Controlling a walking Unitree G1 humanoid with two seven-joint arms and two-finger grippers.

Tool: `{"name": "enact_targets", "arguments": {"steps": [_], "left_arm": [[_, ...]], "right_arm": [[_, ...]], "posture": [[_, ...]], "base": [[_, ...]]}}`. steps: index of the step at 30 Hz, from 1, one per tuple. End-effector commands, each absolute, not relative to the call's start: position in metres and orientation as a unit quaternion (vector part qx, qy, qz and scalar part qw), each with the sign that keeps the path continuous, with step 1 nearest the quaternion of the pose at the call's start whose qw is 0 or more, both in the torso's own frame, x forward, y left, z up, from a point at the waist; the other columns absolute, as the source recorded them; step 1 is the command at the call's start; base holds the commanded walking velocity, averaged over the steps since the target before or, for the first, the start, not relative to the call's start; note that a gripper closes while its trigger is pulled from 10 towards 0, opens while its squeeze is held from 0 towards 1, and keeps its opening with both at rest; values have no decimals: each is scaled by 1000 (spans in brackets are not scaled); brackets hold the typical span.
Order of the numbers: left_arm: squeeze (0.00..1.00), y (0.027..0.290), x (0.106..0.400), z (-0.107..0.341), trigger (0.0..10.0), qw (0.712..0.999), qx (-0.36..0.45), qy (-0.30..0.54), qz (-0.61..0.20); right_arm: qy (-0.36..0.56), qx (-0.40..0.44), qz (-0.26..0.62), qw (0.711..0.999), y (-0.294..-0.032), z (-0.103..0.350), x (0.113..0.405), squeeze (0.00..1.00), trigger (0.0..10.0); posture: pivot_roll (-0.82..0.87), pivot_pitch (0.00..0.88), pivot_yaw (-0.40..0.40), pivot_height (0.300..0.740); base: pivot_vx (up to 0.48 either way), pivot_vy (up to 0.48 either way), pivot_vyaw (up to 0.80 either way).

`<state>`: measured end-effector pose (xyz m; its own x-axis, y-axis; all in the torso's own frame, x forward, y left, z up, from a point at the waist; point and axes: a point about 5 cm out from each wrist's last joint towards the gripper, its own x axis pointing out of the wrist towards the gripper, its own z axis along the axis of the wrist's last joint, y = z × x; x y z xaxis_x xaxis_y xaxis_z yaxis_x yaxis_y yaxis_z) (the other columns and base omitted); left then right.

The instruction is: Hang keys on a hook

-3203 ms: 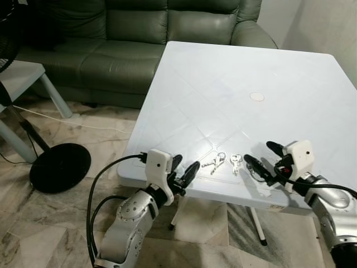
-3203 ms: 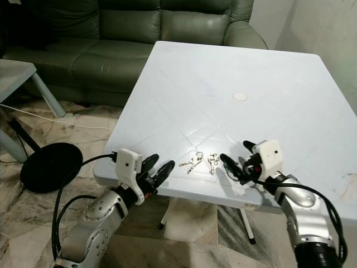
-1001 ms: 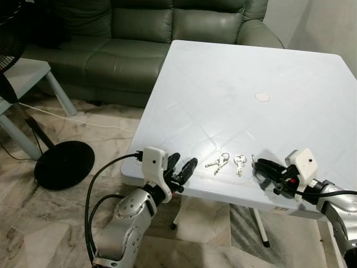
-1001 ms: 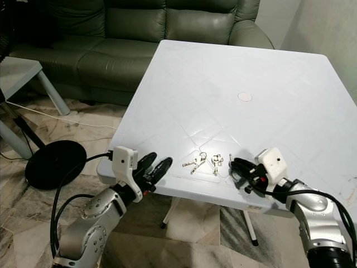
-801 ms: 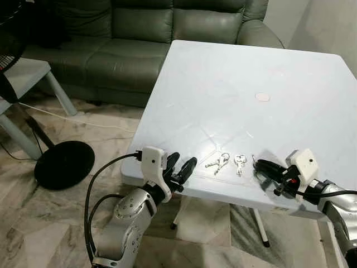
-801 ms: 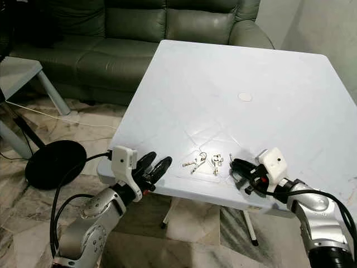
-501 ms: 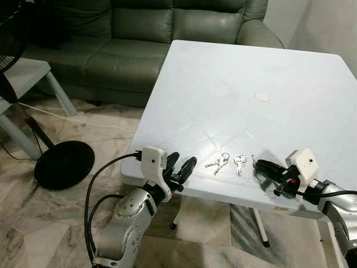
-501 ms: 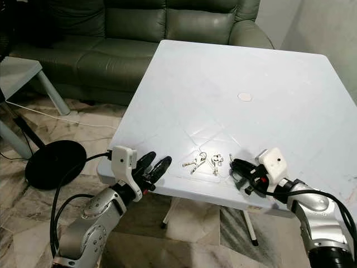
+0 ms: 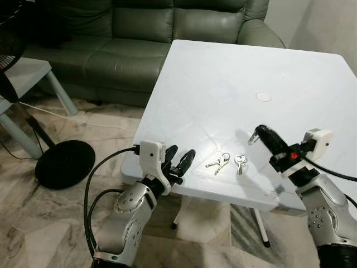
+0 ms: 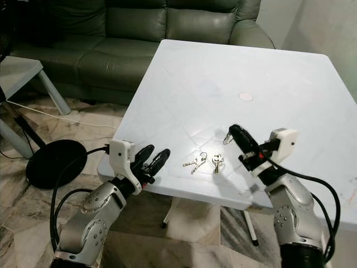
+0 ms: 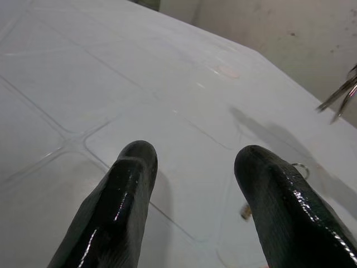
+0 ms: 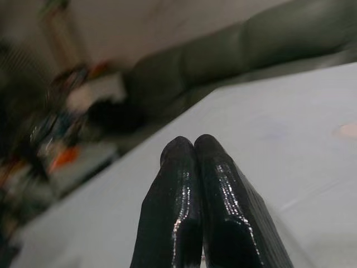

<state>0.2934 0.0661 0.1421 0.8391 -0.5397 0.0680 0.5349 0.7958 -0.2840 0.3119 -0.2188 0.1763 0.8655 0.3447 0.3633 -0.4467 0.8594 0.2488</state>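
White tabletop (image 9: 234, 72) w/ small round mark (image 9: 263, 96) near its middle. Green leather sofa (image 9: 139, 33) behind it. Marble-look floor (image 9: 33, 223) below; black round fan base (image 9: 64, 164) + white cable (image 9: 83, 120) on floor, left of tabletop.

The room behind the right gripper (image 12: 194, 146) is being blurred (its wrist view), and the keys (image 11: 339, 96) are being cut by the left wrist view's edge.

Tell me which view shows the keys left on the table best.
Left eye view: both bunches of keys lie in full on the white table, near its front edge. The right eye view shows the same. The left wrist view catches just a ring and a small piece, low and at a grazing angle.
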Motion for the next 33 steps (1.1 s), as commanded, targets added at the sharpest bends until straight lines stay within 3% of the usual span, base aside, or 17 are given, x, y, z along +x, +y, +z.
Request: {"name": "enact_targets", "arguments": {"steps": [1, 3, 4, 8, 14, 26, 33], "left_arm": [[0, 67, 297, 142, 10000, 952, -138, 5, -273], [0, 68, 299, 142, 10000, 954, -138, 4, -266], [0, 71, 301, 144, 10000, 956, -140, -2, -258], [0, 79, 308, 146, 10000, 963, -136, -11, -234], [0, 109, 323, 154, 10000, 976, -133, -43, -169], [0, 137, 329, 156, 10000, 981, -135, -58, -127], [0, 141, 332, 160, 10000, 980, -132, -66, -129]], "right_arm": [[-190, 173, 175, 950, -220, 189, 311, 0, 3529], [-189, 169, 153, 955, -220, 190, 312, 0, 3529], [-188, 150, 126, 962, -221, 190, 314, 0, 10000], [-180, 117, 55, 975, -224, 188, 315, 0, 10000], [-149, -3, -13, 989, -212, 176, 308, 0, 10000], [-161, 17, -33, 986, -191, 172, 287, 0, 10000], [-166, 17, -47, 985, -190, 175, 283, 0, 10000]], "posture": [[28, 161, -21, 740], [28, 161, -21, 740], [28, 152, -21, 740], [29, 146, -21, 740], [35, 129, -20, 740], [24, 96, -8, 740], [24, 93, 4, 740]], "base": [[0, 0, 0], [0, 0, 0], [0, 0, 0], [0, 0, 0], [0, 0, 0], [0, 0, 0], [0, 0, 0]]}}
